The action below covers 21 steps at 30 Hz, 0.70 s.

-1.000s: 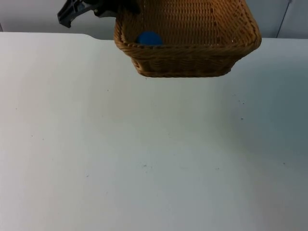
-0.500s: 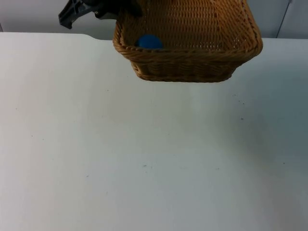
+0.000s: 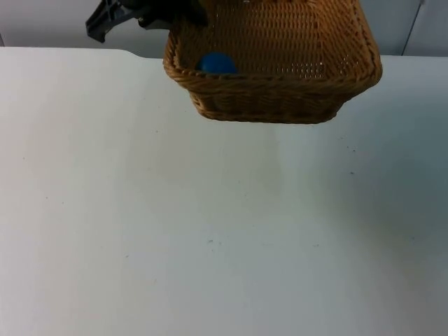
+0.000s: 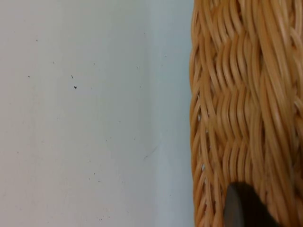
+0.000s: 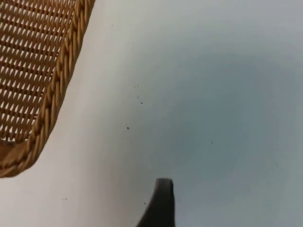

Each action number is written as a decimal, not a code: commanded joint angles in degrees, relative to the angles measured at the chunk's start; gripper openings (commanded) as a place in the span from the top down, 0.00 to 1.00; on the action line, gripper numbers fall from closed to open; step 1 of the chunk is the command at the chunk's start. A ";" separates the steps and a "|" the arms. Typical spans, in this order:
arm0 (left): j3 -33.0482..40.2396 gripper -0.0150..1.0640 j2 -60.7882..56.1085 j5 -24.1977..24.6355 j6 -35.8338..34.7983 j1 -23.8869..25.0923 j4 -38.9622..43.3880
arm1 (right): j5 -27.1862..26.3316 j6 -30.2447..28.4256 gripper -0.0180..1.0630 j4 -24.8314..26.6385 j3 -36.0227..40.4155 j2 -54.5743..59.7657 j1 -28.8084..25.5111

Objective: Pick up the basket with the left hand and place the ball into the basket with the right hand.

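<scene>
A woven wicker basket [image 3: 280, 98] hangs in the air above the far middle of the table, slightly tilted. A blue ball [image 3: 217, 63] lies inside it against the near-left wall. My left gripper [image 3: 170, 15] is shut on the basket's far-left rim. In the left wrist view its black fingertip [image 4: 241, 205] presses on the basket's woven wall [image 4: 246, 94]. My right gripper [image 5: 161, 205] hovers over bare table, apart from the basket's braided rim [image 5: 52, 99], and holds nothing.
The white table top [image 3: 210, 231] stretches wide beneath and in front of the basket, marked with a few small dark specks. The grey partition wall [image 3: 42, 21] closes off the far edge.
The basket has stayed at about the same height and come slightly towards the table's near side, still held by my left gripper. The ball has stayed in its corner.
</scene>
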 commanded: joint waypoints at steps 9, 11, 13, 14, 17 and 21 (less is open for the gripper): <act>-0.62 0.99 -0.48 -4.24 -2.01 -3.70 8.61 | -2.03 0.45 0.29 -1.16 0.64 -0.80 -0.22; -0.62 0.99 -0.48 -5.31 -4.69 -4.73 12.23 | -2.03 0.45 0.29 -1.40 0.64 -0.80 -0.22; -0.62 0.99 -0.60 -7.79 -9.27 -6.71 19.02 | -2.03 0.45 0.29 -1.81 0.64 -0.80 -0.22; -0.51 0.99 -0.86 -8.63 -10.79 -7.34 21.82 | -2.03 0.45 0.29 -1.81 0.64 -0.80 -0.22; -0.28 0.99 -0.88 -9.88 -12.42 -7.97 23.87 | -2.03 0.45 0.29 -1.96 0.64 -0.80 -0.22; 3.14 0.99 -1.55 -12.01 -11.98 -7.03 22.40 | -2.03 0.45 0.29 -2.22 0.64 -0.80 -0.22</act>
